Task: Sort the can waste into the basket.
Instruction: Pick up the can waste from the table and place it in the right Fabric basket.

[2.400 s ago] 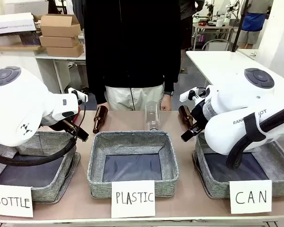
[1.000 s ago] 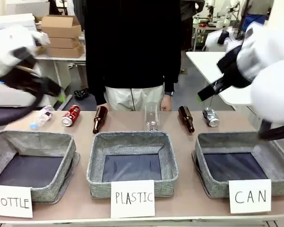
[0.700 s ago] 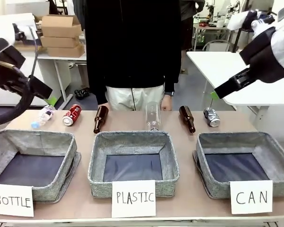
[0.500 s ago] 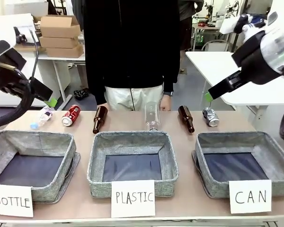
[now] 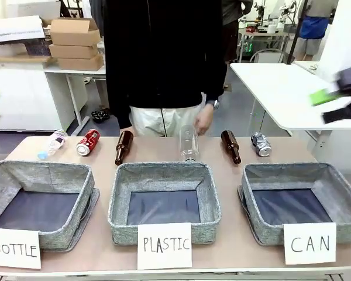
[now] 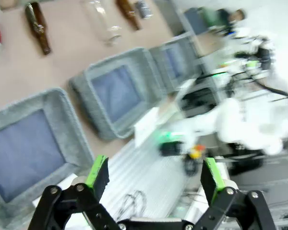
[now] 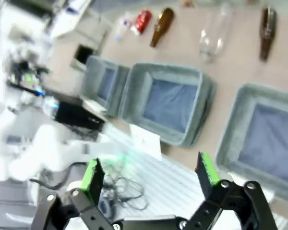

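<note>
Black left tool (image 6: 153,172), green pads (image 6: 97,170), silver screws (image 6: 79,187) at joints

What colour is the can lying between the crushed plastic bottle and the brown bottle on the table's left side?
The can is shiny red, seen best in the front view.

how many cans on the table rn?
2. The red can lies on the left, beside a brown bottle; the silver can lies on the right, behind the CAN basket. None looks hidden.
</note>
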### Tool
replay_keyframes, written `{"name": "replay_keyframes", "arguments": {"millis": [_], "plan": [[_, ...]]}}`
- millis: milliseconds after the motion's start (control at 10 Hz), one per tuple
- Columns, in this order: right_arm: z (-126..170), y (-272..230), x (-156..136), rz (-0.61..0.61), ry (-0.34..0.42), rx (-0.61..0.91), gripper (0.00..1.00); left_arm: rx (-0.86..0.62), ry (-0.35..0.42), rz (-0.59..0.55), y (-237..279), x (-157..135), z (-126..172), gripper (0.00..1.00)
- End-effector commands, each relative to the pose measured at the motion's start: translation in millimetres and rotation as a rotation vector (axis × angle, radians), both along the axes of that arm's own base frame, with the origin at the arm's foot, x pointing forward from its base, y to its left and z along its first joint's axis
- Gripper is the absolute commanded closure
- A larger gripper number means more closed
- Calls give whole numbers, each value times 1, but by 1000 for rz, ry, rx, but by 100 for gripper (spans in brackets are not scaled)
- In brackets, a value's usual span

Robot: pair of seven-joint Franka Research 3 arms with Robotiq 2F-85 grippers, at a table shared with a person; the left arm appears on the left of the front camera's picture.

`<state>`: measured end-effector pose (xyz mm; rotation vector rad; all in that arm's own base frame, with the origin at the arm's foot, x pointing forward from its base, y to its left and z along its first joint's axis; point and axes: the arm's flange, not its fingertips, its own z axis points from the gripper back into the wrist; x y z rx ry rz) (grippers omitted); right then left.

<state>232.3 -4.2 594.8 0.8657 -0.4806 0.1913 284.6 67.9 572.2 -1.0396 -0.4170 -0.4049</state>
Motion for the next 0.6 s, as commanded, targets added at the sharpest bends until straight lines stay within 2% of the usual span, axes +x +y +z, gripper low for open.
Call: {"name": "replay_keyframes", "arguments": {"millis": [0,100,200,300,500], "plan": [[-73,-65,-32,-403,244,406,0,-517,305,68,37,20,-26,0],[-88,-82,-33,-479,255,471,0,-591,320,120,45,18,-37,0],[-94,-90,-32,-573,269,464,0,-592,349,231,52,17,-44,0],[-23,-94,-20,-197,156,222,0,-322,138,24,58,1,-31,0],[-23,-94,-20,-197,156,222,0,-322,138,24,58,1,-31,0]]}}
